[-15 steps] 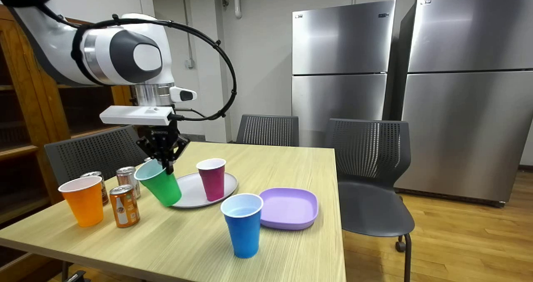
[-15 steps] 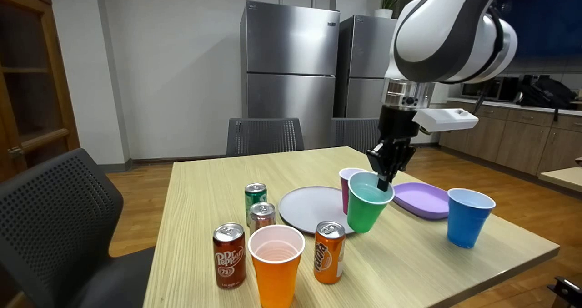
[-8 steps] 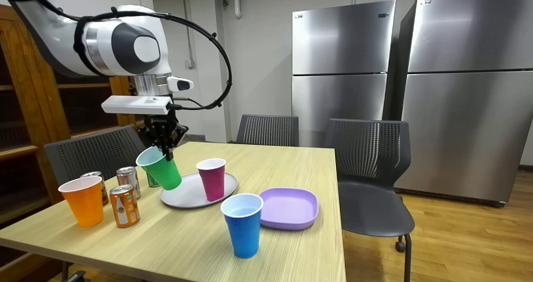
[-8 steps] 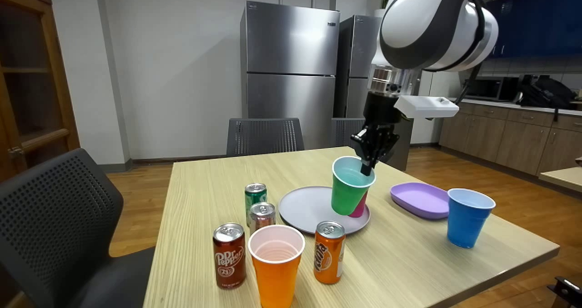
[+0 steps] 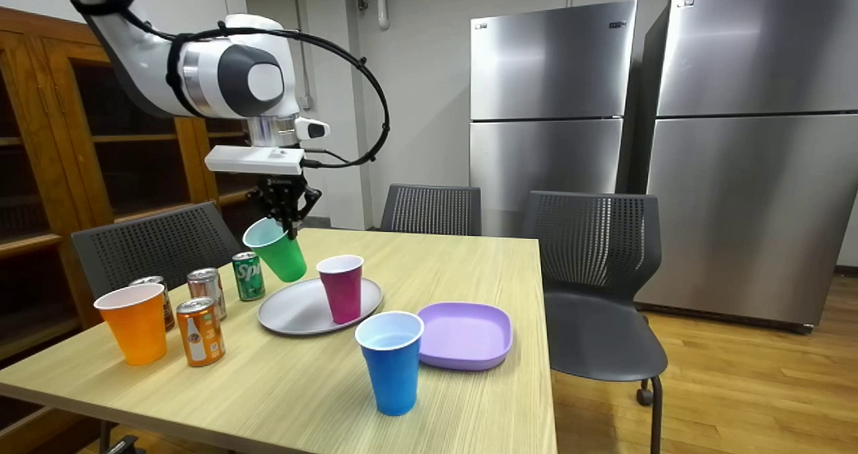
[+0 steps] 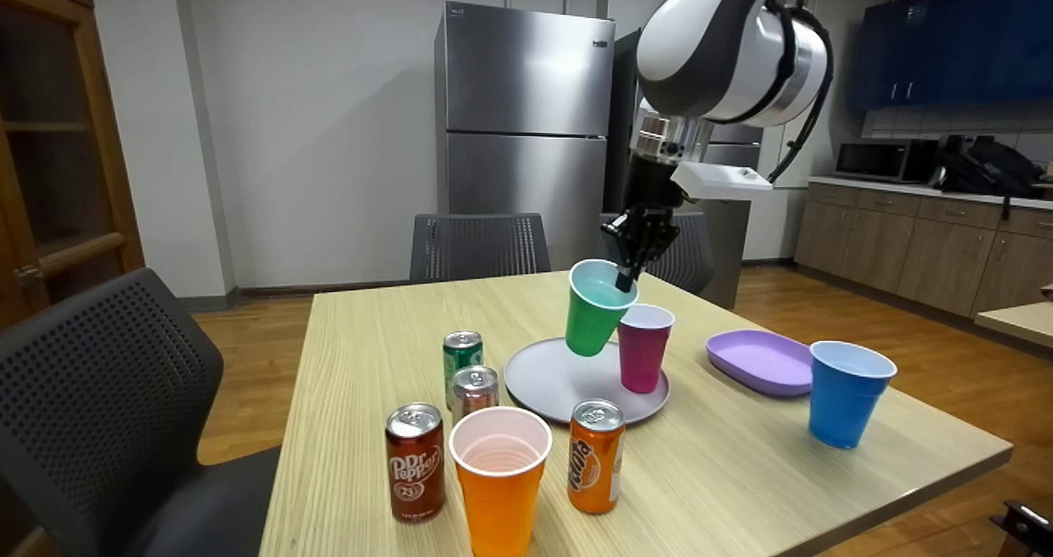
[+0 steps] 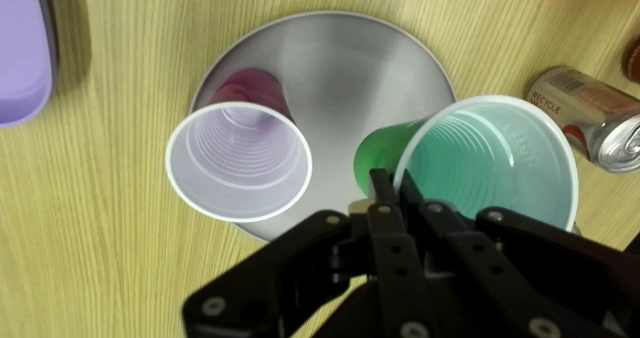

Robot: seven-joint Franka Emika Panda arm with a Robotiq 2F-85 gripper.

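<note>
Newly raised and moved toward the far side, one green cup (image 5: 287, 263), tilted, rim pinched by the tool (image 7: 396, 180), hangs above the grey plate (image 5: 295, 313), left of the maroon cup (image 5: 340, 293) in both exterior views, apparently mid-carry.

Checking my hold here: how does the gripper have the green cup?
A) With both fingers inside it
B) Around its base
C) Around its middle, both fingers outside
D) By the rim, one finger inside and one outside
D: in the wrist view the gripper pinches the rim of the green cup, one finger inside the wall and one outside.
</note>
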